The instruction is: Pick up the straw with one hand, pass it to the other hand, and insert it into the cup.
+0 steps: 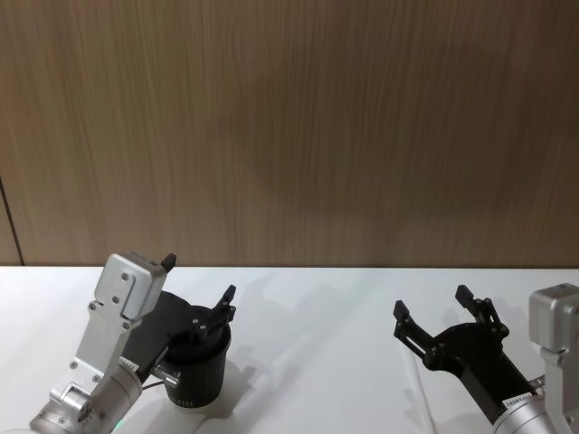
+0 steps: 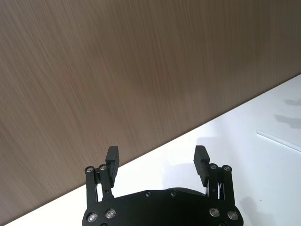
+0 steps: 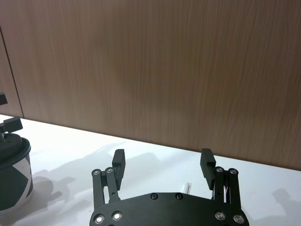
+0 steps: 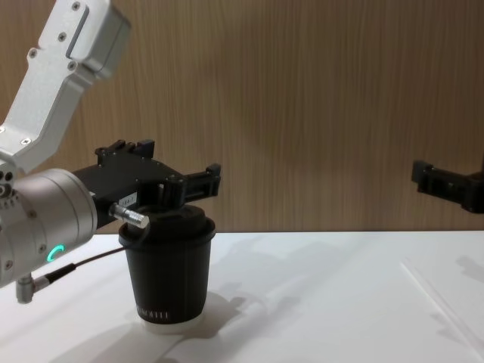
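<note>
The black cup (image 1: 201,372) with its domed lid stands on the white table (image 1: 317,362) near the front left. My left gripper (image 1: 197,278) hovers open just over the lid (image 4: 170,219), with nothing between its fingers (image 2: 113,157). The thin white straw (image 4: 435,299) lies flat on the table to the right, and the left wrist view catches it (image 2: 277,140) far off. My right gripper (image 1: 432,305) hangs open a little above the table over the straw. One straw end (image 3: 188,187) peeks out between its fingers (image 3: 118,160) in the right wrist view.
A brown wood-grain wall (image 1: 289,127) closes off the back of the table. White tabletop runs between the cup (image 4: 168,265) and the straw. A thin black cable (image 4: 76,265) runs from my left wrist past the cup's side.
</note>
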Controlling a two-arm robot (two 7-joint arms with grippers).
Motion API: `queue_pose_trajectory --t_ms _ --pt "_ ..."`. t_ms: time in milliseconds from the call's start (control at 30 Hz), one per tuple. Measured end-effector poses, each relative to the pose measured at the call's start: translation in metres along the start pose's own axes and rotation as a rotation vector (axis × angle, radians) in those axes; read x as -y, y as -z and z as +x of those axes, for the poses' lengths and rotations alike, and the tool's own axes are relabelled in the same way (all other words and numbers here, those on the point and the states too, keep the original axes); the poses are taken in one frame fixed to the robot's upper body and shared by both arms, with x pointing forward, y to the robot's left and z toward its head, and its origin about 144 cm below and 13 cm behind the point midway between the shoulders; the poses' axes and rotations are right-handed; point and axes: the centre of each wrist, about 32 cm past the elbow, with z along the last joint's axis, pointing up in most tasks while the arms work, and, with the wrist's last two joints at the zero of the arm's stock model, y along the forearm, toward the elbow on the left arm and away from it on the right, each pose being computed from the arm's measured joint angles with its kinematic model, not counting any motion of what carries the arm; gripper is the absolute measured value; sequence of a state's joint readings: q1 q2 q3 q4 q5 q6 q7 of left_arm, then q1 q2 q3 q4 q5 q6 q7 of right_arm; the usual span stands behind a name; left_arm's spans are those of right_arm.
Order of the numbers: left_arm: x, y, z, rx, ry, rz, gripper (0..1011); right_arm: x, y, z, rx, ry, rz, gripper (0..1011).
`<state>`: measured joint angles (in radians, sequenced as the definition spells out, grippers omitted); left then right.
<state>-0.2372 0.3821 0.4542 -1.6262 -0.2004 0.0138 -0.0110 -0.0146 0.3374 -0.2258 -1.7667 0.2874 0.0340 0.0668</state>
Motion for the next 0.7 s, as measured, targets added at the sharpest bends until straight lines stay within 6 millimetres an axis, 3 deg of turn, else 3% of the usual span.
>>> queue_pose_trajectory --t_ms 367,700 --pt "0.0 0.0 0.0 0.0 0.0 0.0 1000 0.0 -0.002 -0.001 0.011 0.004 -0.015 1001" --pt "0.0 0.0 0.0 0.0 0.0 0.0 1000 0.0 -0.017 -0.006 0.057 0.039 -0.116 1001"
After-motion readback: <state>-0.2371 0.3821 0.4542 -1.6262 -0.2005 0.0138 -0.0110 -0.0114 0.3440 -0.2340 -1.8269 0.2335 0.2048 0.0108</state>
